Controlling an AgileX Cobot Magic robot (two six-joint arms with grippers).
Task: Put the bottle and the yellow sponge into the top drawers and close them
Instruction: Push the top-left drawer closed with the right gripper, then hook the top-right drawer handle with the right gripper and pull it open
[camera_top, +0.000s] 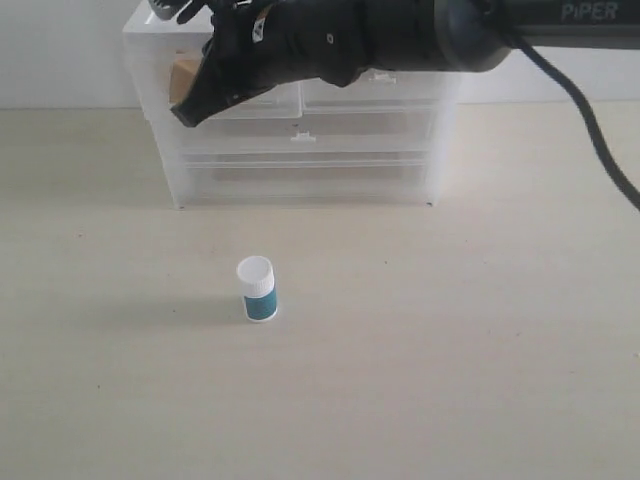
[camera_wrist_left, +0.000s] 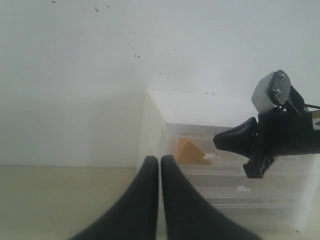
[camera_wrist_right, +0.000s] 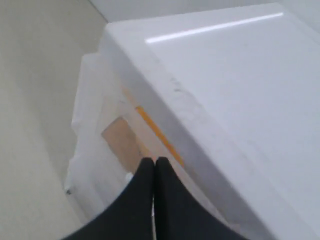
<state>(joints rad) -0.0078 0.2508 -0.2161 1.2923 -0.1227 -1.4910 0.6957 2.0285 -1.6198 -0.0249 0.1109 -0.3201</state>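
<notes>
Exterior view: bottle (camera_top: 257, 290) stands well apart from drawer unit (camera_top: 310, 175).

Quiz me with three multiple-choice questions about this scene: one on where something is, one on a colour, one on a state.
1. Where is the bottle?
A) on the table, in front of the drawer unit
B) inside a drawer
C) on top of the unit

2. What colour is its cap?
A) red
B) white
C) black

3. How is the right gripper?
A) wide open
B) holding the bottle
C) shut, empty

Answers:
1 A, it stands upright on the table, apart from the unit.
2 B, the cap is plain white.
3 C, the right wrist view shows its tips pressed together with nothing between.
</notes>
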